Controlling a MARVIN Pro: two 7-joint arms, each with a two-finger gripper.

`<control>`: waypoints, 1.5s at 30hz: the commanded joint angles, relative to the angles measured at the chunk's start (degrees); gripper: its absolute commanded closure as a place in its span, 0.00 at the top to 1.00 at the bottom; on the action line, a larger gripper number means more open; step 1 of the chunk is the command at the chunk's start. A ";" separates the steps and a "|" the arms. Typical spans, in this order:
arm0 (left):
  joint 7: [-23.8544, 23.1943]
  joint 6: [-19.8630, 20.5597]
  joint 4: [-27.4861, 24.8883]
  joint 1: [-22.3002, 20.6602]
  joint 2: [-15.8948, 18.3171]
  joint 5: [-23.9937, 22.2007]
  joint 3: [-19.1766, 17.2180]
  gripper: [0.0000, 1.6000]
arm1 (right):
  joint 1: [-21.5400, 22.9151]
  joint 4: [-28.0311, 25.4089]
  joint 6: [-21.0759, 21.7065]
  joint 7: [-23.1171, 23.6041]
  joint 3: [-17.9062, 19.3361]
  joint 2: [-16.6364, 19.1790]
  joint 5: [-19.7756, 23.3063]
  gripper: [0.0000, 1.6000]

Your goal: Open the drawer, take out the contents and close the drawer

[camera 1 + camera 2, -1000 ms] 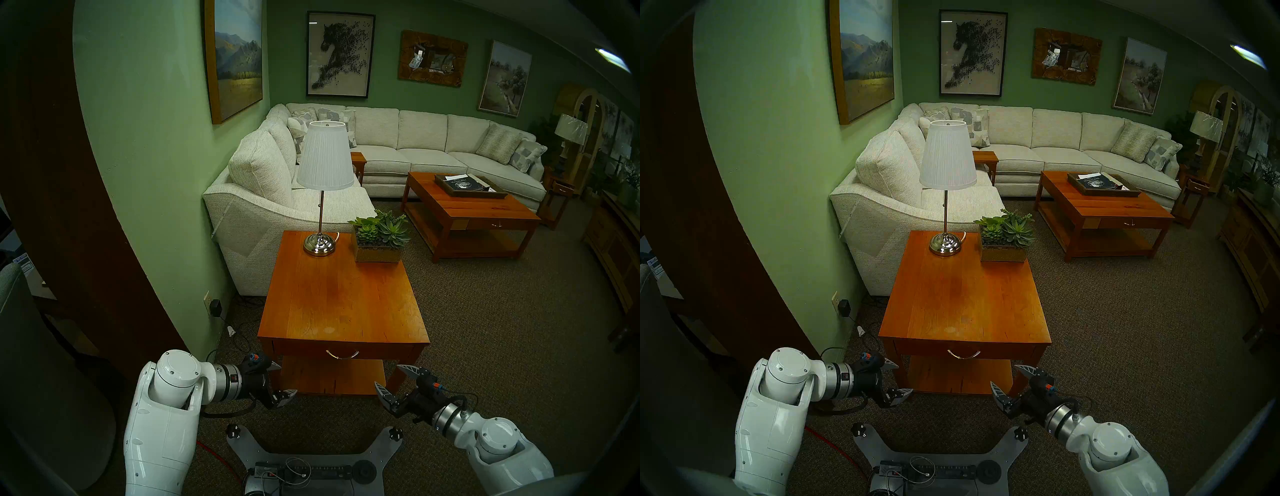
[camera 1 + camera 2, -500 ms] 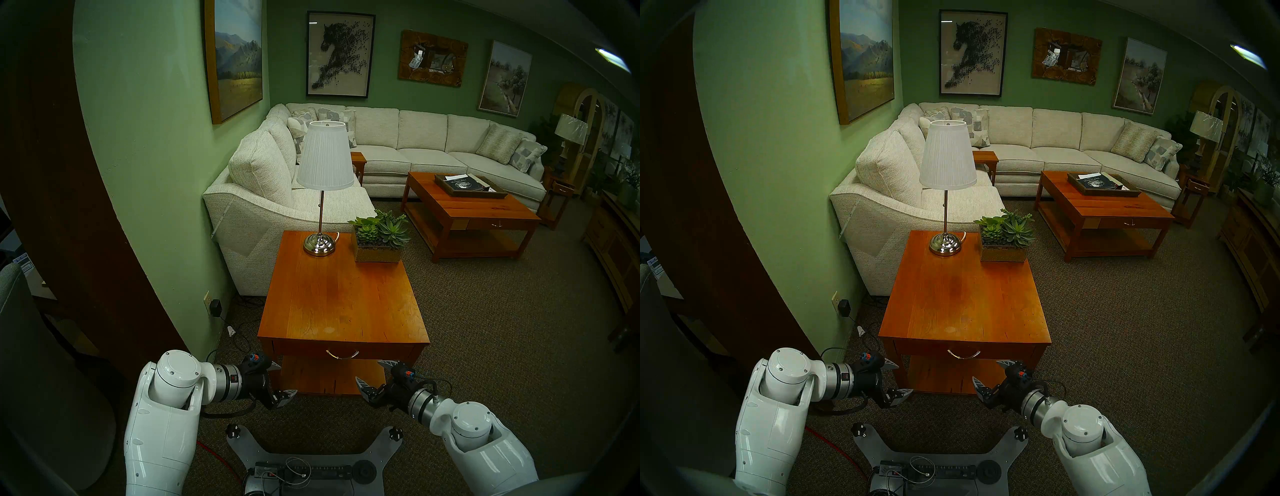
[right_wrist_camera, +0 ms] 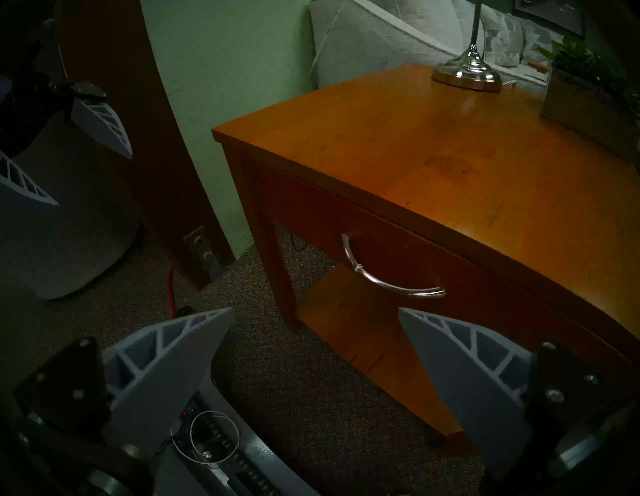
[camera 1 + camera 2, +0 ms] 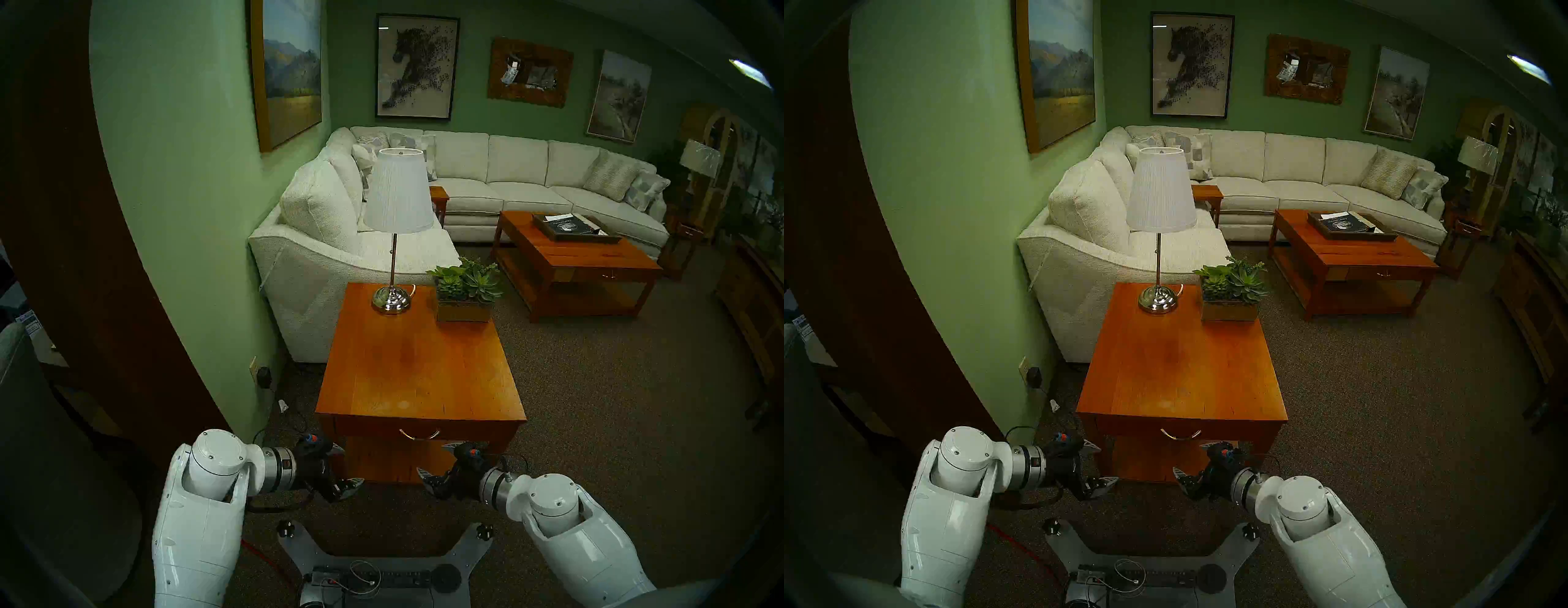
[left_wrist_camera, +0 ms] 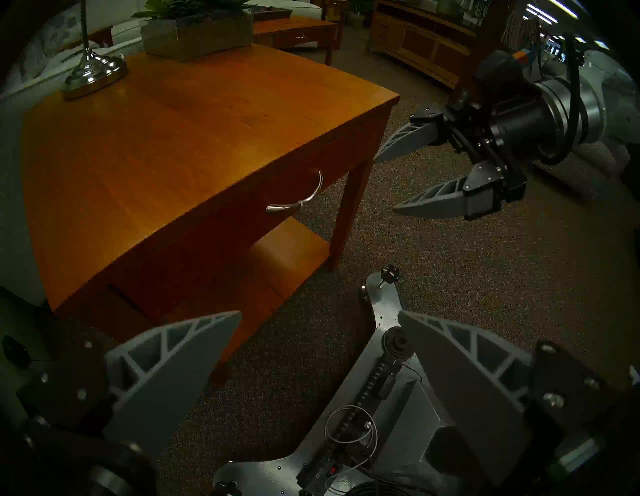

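The drawer is shut under the top of the orange-brown side table. Its curved silvery handle is centred on the front, and shows again as the handle in the right wrist view. The contents are hidden inside. My right gripper hangs open just below and right of the handle, touching nothing; its own view shows the right gripper empty, with the handle just above its fingers. My left gripper is open and empty by the table's front left leg.
A lamp and a succulent planter stand at the table's far end. A lower shelf lies under the drawer. The green wall and a sofa close in on the left. My base plate sits in front.
My right arm has swung left and forward, bringing its open gripper from beside the front right leg to just under the drawer handle. The left arm has stayed put.
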 commanded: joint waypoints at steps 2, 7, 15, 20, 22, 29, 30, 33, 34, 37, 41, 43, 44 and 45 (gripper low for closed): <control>-0.08 0.02 -1.16 -0.80 -0.14 -0.15 0.11 1.00 | 7.09 2.52 3.69 0.94 0.14 -3.41 -0.39 1.00; -0.13 -0.02 -1.14 -0.81 -0.19 -0.09 0.06 1.00 | 9.24 4.98 4.61 1.48 0.55 -4.82 -0.39 1.00; -0.20 -0.07 -1.14 -0.82 -0.27 -0.01 0.00 1.00 | 13.80 9.98 6.02 1.58 0.71 -6.56 -0.64 0.97; -0.24 -0.09 -1.15 -0.83 -0.33 0.05 -0.04 1.00 | 16.06 12.85 6.17 1.33 1.19 -7.64 -0.61 0.72; -0.26 -0.10 -1.15 -0.83 -0.35 0.08 -0.06 1.00 | 16.99 14.10 6.17 1.21 1.23 -7.95 -0.65 0.63; -0.32 -0.11 -1.19 -0.83 -0.43 0.18 -0.12 1.00 | 19.72 18.61 4.96 1.12 1.49 -8.79 -0.54 0.34; -0.33 -0.11 -1.19 -0.84 -0.44 0.19 -0.13 1.00 | 20.03 19.15 4.63 1.15 1.53 -8.87 -0.51 0.29; -0.36 -0.12 -1.20 -0.84 -0.47 0.23 -0.15 1.00 | 20.87 20.56 3.82 1.08 1.60 -9.18 -0.46 0.15; -0.37 -0.12 -1.20 -0.84 -0.48 0.24 -0.16 1.00 | 21.14 20.95 3.61 1.03 1.59 -9.30 -0.46 0.15; -0.40 -0.13 -1.20 -0.85 -0.51 0.28 -0.18 1.00 | 21.88 22.13 2.98 0.90 1.55 -9.64 -0.47 0.01; -0.44 -0.14 -1.22 -0.85 -0.55 0.33 -0.21 1.00 | 22.80 23.64 2.11 0.68 1.42 -10.12 -0.57 0.00; -0.45 -0.14 -1.22 -0.85 -0.57 0.36 -0.23 1.00 | 23.21 24.30 1.90 0.43 1.35 -10.37 -0.69 0.00; -0.46 -0.14 -1.23 -0.85 -0.59 0.37 -0.24 1.00 | 23.44 24.68 1.84 0.22 1.31 -10.50 -0.79 0.00; -0.47 -0.14 -1.24 -0.85 -0.60 0.38 -0.24 1.00 | 23.57 24.88 1.81 0.10 1.27 -10.57 -0.86 0.00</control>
